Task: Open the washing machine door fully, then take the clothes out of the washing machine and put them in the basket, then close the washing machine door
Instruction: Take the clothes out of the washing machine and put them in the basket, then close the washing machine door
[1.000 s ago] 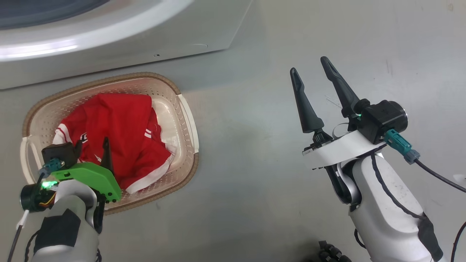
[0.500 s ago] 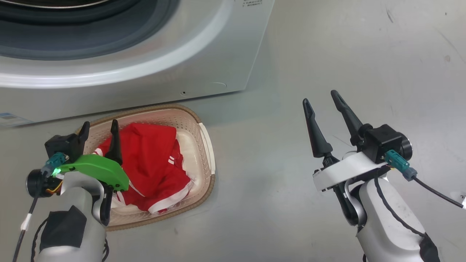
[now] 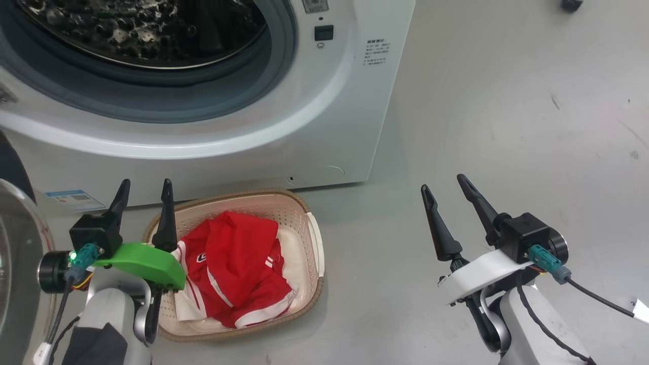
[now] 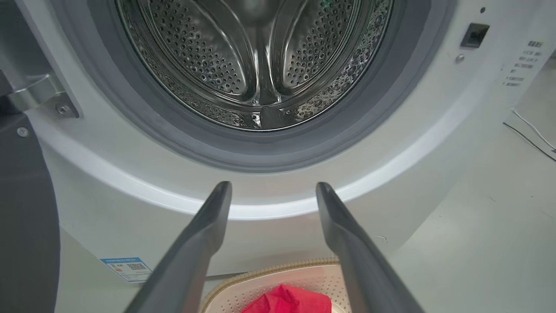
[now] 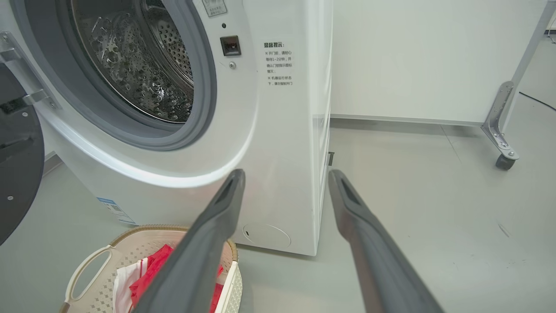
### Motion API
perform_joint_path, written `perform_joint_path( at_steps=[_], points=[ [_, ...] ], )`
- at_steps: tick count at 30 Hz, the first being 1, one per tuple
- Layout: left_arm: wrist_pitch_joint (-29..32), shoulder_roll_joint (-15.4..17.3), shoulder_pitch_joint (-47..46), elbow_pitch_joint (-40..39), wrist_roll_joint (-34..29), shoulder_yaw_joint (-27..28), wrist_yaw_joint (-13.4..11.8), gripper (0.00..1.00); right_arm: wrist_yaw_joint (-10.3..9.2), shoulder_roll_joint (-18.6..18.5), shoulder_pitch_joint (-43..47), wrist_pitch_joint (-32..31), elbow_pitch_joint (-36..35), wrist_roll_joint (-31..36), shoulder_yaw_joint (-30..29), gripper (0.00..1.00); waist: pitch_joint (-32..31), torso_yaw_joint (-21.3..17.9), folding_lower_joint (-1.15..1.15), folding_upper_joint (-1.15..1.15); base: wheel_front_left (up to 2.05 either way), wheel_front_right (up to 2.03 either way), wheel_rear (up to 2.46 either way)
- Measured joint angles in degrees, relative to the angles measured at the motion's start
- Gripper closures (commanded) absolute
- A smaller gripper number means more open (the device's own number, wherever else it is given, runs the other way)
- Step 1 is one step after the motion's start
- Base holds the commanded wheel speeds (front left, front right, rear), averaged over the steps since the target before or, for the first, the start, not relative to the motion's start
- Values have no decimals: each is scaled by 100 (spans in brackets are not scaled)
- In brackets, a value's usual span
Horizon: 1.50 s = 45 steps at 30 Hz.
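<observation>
Head view: door (image 3: 17, 228) is swung open at the far left, just left of the left hand (image 3: 146, 181). Its glass bowl and a bit of black rim are in frame.

Left hand: fingers spread wide, nothing between them. They point up at the front of the washing machine (image 3: 324, 111), just under the round opening. A blue label (image 3: 68, 199) is low on the machine front, just left of this hand.

Basket (image 3: 304, 213) is on the floor (image 3: 507, 126), just right of the left hand and close against the machine's base. Can't tell if it touches.

Clothes (image 3: 238, 263) are in the basket, red with white stripes, heaped toward the side nearest the left hand. The bare basket bottom shows on the far side.

Left wrist view: drum (image 4: 256, 65) is ahead and above the fingers, steel paddles and holes, with the grey gasket (image 4: 278, 148) around it.

Right hand (image 3: 442, 182): also spread wide, holding nothing, over bare floor. It is well right of the basket, off the machine's right front corner.

Right wrist view: that corner sits between the fingers, with the basket low to their left. A caster (image 5: 504, 161) is far off to the right.
</observation>
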State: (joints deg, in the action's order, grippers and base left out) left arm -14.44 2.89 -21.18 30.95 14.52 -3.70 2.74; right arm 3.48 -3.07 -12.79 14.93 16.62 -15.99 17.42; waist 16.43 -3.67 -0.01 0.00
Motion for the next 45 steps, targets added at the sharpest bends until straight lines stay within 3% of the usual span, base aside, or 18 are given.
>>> perform_joint_path(
  at_steps=[22, 45],
  points=[
    [0, -5, 1881, -1071, -160, -88, -205, 0, 57, 19, 768, 0, 87, -2, -177, 0, -1195, 185, 0, 0, 0, 0, 0],
    [1, -5, 2735, -1788, -201, -243, -508, 0, 49, 29, 1043, 0, 29, -7, -332, 0, -1484, 101, 0, 0, 0, 0, 0]
  ],
)
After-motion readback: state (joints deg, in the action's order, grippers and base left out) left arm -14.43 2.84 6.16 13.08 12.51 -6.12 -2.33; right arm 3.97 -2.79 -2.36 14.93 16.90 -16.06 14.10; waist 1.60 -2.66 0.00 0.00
